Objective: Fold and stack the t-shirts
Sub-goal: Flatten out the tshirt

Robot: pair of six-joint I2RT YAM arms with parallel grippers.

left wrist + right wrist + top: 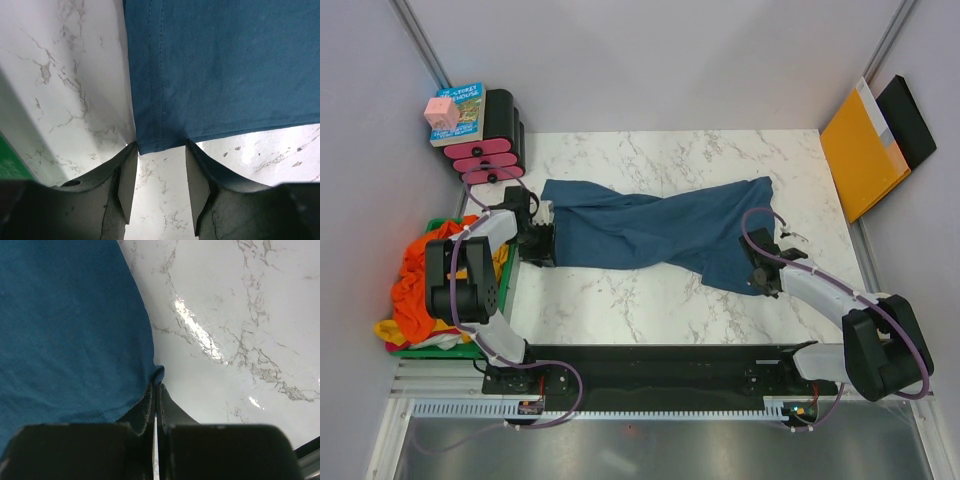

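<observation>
Nearest me, off the marble table (650, 300) at eight o'clock, an orange t-shirt (420, 265) and a yellow t-shirt (392, 328) lie heaped in a green bin (432, 350). At four o'clock the right gripper (156, 386) is pinched tight on a corner of the teal t-shirt (650, 230), which stretches twisted across mid-table. At nine o'clock the left gripper (161, 147) has its jaws apart, with the hem corner between the tips. A book (468, 108) lies flat at ten o'clock

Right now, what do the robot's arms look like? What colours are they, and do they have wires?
The left arm and right arm have chunky black joints joined by white tubes. A thin purple cable loops along each. The left tool and right tool each have two dark grey fingers with flat inner faces. I see no writing on them.
</observation>
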